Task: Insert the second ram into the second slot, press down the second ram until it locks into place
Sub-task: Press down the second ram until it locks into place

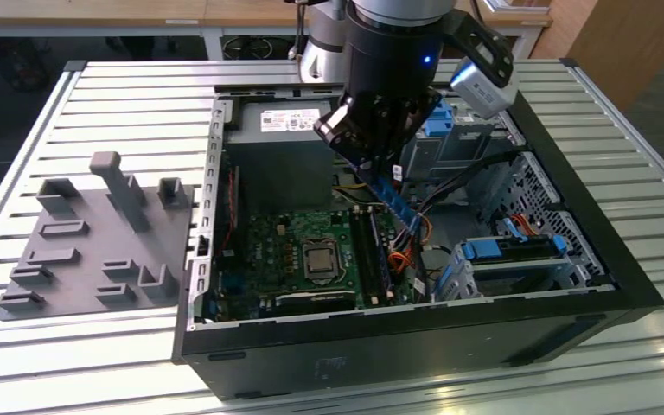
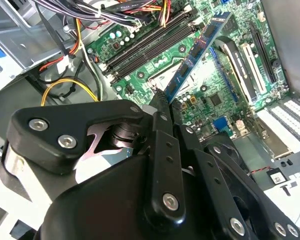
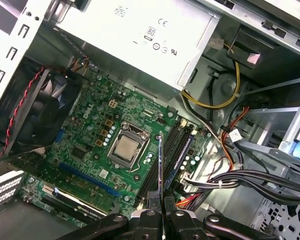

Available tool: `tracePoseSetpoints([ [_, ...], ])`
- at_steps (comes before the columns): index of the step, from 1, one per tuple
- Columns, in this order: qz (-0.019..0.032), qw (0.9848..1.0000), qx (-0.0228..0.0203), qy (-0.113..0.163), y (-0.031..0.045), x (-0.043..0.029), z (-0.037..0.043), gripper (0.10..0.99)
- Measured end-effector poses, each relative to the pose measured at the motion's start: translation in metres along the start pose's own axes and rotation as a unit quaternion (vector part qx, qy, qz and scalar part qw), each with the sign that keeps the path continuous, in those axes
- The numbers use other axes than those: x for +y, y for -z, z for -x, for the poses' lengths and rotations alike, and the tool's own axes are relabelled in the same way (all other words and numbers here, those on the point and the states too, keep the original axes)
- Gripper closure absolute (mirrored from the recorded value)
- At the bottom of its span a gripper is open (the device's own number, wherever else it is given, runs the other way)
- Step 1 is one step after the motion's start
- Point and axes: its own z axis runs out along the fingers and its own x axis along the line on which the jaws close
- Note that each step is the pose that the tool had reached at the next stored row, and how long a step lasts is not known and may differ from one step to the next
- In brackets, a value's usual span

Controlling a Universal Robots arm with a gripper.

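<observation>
Arm (image 1: 384, 52) reaching down into case (image 1: 424, 337); tool (image 1: 369, 154) clenched on second ram (image 1: 396, 201) above motherboard (image 1: 309, 259).

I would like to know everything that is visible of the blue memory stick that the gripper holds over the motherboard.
The memory stick is a thin, flat, long blue circuit board with small dark chips along its face. The gripper is shut on one end of it, and the rest reaches out tilted over the green motherboard inside the open computer case. It is not seated in the black slots; whether its far end touches anything, I cannot tell.
</observation>
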Motion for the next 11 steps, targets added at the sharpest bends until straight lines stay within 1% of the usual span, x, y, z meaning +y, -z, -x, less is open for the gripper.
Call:
tracePoseSetpoints([
  [5, -0.0002, 0.9999, 0.0001, -0.016, -0.0001, 0.0, 0.0, 0.949],
  [11, -0.0006, 0.9993, 0.0003, -0.037, -0.0003, 0.0, 0.0, 0.949],
])
